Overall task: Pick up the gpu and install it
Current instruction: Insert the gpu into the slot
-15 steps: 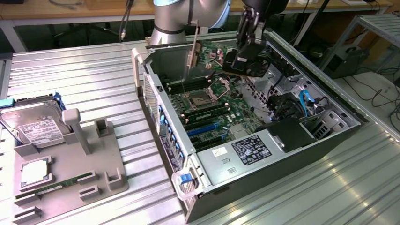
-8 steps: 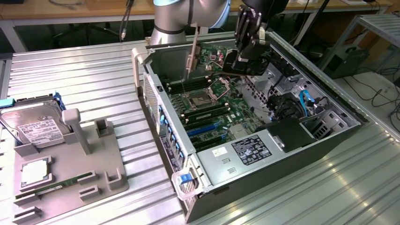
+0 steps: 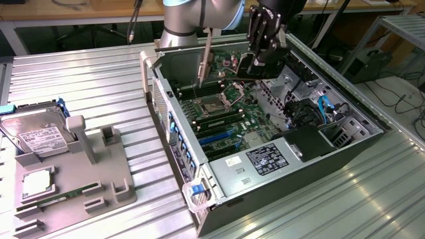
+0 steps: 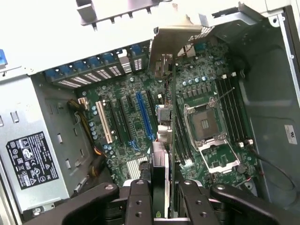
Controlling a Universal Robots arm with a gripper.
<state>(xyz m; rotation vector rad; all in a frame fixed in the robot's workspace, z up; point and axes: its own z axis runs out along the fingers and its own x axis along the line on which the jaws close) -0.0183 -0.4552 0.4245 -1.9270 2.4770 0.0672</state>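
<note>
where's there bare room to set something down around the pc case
The ribbed metal table is free between the grey parts tray and the case. Crowded: inside the case, where the gripper holds the gpu over the motherboard.

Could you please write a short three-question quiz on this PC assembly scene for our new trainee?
1. True or false: the gpu lies flat on the grey parts tray.
2. What is the gripper holding? A) a RAM stick B) the gpu C) the hard drive
3. Fill in: the silver, white-labelled hard drive sits on the exterior view's ____ side, outside the computer case.

Key:
1. False. The card is held on edge above the motherboard, inside the open case.
2. B. The fingers are closed on the card's edge.
3. left
</note>
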